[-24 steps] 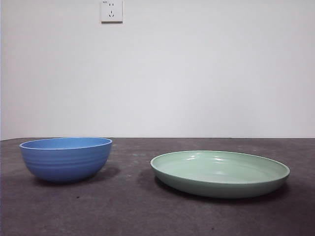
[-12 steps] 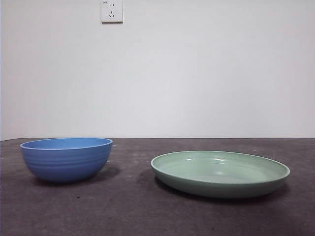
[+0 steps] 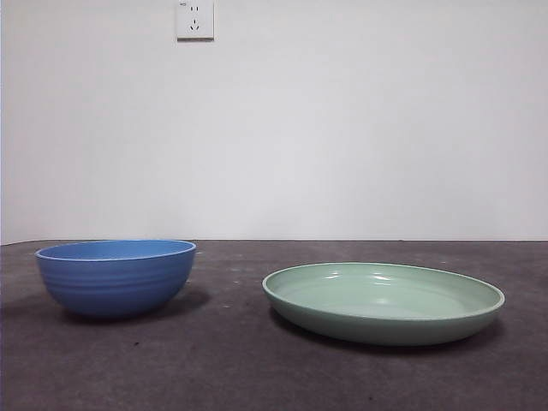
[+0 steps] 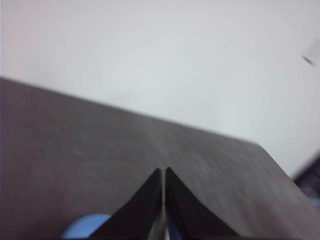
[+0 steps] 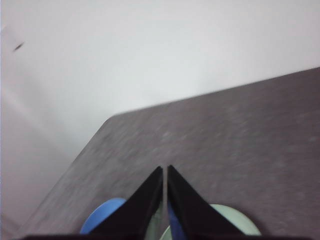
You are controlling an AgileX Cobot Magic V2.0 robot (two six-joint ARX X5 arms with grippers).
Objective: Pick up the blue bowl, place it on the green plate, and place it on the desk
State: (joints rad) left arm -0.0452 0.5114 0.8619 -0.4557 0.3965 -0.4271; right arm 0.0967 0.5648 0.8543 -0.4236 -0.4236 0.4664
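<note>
Both arms hang above the desk (image 3: 257, 368), the left gripper (image 4: 164, 172) and right gripper (image 5: 165, 170) each with jaws pressed together and gripping nothing, the blue bowl (image 3: 116, 276) and green plate (image 3: 383, 301) standing apart, below and beyond their tips, no legible writing anywhere.

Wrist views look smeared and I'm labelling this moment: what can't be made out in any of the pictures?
- Blue bowl: its inside, hidden by its own wall in the front view; both wrist views show only a blurred sliver behind the jaws.
- Green plate: in the right wrist view, mostly cut off by the bottom edge.
- Left gripper and right gripper: absent from the front view.
- Wall outlet: markings too small.
</note>
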